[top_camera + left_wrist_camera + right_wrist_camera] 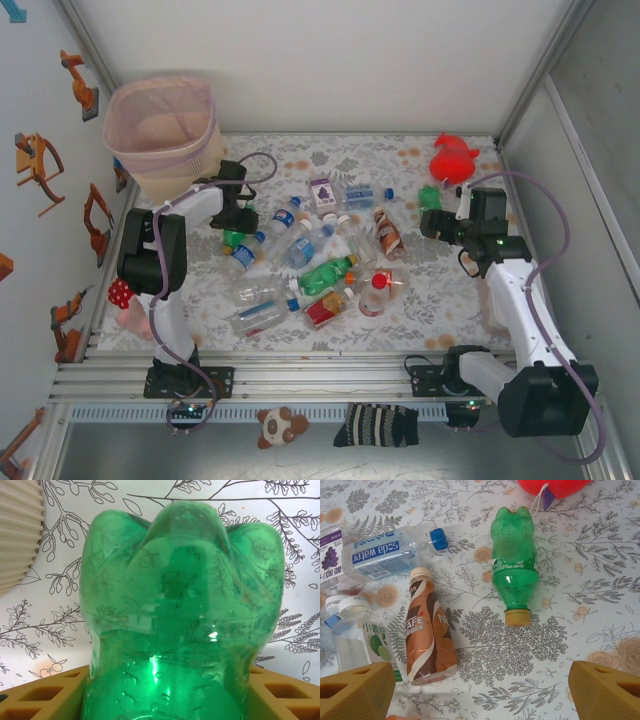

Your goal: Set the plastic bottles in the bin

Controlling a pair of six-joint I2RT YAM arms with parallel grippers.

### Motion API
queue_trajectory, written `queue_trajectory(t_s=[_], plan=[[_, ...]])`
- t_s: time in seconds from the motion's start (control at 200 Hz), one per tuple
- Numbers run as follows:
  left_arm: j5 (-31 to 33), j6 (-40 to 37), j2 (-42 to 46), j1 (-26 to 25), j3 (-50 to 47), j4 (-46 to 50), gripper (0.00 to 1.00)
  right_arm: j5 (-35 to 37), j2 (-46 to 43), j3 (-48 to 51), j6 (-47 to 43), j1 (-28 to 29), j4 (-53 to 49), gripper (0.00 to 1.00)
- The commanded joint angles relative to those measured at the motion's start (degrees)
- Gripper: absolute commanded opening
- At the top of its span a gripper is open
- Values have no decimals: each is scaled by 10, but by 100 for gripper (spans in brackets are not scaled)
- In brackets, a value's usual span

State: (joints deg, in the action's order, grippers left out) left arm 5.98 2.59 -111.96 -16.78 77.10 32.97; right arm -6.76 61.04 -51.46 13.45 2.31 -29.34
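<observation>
The green bottle (180, 620) lay between the fingers (40, 695) of my left gripper (236, 222), its lobed base pointing away from the wrist camera, on the table (420, 300) just beside the bin (172, 172). A finger stood at each side of the body. I could not tell whether the pads were bearing on the plastic or only flanking it.

Handling, as judged: the bottle looked empty, so light. The wall appeared thin and would probably dent under a hard squeeze. The surface was smooth and rounded, so it was likely to slip. The best hold was across the straight middle of the body, not the lobed base or the tapering neck, with only moderate pressure.

The bin's ribbed wall showed at the upper left of the left wrist view, so I judged the carry to the rim a short one.

My right gripper (480, 695) hung with its jaws wide apart and empty above a second green bottle (515, 565) with a yellow cap, lying on its side. A brown coffee bottle (427, 630) lay near it, and a clear soda water bottle (385, 552) beyond that. The remaining plastic bottles (300, 255) lay heaped at the middle of the table, well apart from the bin.
</observation>
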Motion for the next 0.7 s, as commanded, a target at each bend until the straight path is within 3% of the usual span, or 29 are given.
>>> queue_trajectory(t_s=[0.0,0.361,0.696], plan=[[-11,7,12,3,5,9,65,9,-12,6,-7,4,-4,89],[-11,8,110,-6,33,40,65,7,-25,3,-7,4,-7,89],[-80,15,225,-13,80,39,65,3,-39,-12,-5,4,-19,89]])
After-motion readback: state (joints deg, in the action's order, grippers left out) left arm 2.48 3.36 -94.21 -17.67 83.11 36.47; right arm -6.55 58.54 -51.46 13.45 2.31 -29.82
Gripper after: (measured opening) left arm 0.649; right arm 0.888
